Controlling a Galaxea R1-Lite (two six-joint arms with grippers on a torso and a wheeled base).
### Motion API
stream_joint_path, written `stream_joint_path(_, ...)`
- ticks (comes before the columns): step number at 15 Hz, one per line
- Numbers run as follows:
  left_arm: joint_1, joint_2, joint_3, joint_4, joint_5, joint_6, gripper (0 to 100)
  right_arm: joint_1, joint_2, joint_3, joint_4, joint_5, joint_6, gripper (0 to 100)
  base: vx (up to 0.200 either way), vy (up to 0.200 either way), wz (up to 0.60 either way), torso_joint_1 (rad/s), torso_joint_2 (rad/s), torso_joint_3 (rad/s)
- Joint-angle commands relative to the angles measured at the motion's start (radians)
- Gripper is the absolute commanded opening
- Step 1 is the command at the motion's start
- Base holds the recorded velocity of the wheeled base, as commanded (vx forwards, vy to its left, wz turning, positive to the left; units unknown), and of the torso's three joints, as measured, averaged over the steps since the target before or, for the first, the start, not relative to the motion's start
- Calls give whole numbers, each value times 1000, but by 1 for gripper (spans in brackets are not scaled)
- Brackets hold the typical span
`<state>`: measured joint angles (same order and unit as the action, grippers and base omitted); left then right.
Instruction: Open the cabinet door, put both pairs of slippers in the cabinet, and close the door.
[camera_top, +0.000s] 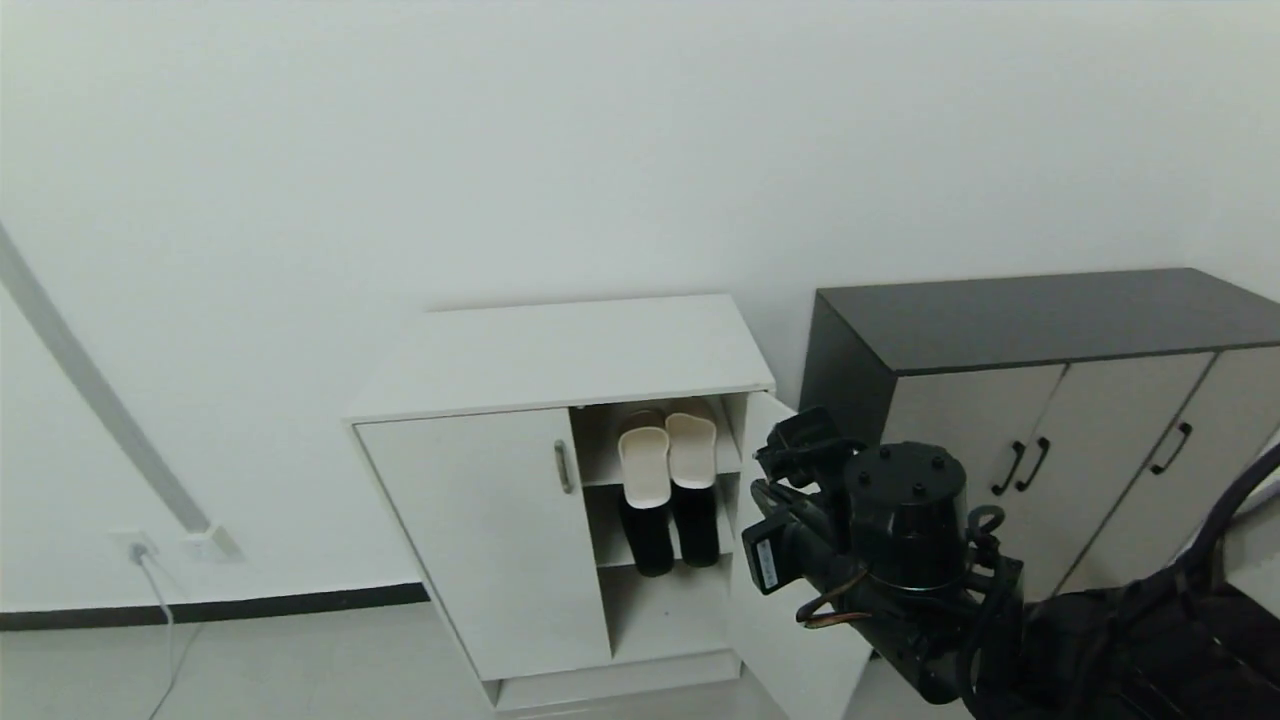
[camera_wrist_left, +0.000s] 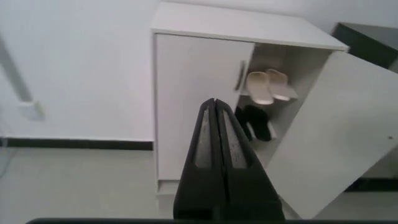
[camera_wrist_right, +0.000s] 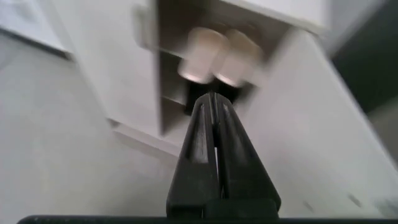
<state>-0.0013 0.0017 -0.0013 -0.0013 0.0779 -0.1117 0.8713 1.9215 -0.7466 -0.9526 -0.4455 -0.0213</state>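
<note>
Inside white cabinet (camera_top: 560, 350), on upper shelf: cream slippers (camera_top: 668, 455), sticking out past shelf edge; black slippers (camera_top: 670, 530) on shelf below; right door (camera_wrist_left: 336, 124) swung open, left door (camera_top: 490, 540) shut; right hand (camera_wrist_right: 213, 102) with fingers pressed together, empty, facing open compartment near right door; left hand (camera_wrist_left: 215, 109) likewise closed and empty, facing cabinet front from farther back; dark-topped cabinet (camera_top: 1050, 320) just beside white cabinet, on right

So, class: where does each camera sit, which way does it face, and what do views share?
Head: up high, looking down at the white cabinet; right arm shows.
Left wrist: behind the shut left hand, facing the cabinet front.
Right wrist: behind the shut right hand, facing the open shelves.
Shared: all show the cream slippers.
</note>
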Motion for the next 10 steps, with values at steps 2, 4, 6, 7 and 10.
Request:
stream_joint_path(2, 0, 1, 0, 0, 0, 0, 0, -3, -1, 0, -3, 1, 0, 0, 0, 0, -600, 2, -2, 2)
stream_joint_path(4, 0, 1, 0, 0, 0, -2, 0, -31, 7, -16, -3, -4, 0, 0, 0, 0, 0, 0, 0, 0)
stream_joint_path(6, 0, 1, 0, 0, 0, 0, 0, -54, 10, -23, -3, -5, -2, 0, 0, 0, 0, 0, 0, 0)
stream_joint_path(7, 0, 1, 0, 0, 0, 0, 0, -60, 10, -22, -3, -5, -6, 0, 0, 0, 0, 0, 0, 0)
stream_joint_path(10, 0, 1, 0, 0, 0, -2, 0, -63, 10, -23, -3, -5, -8, 0, -67, 0, 0, -1, 1, -1)
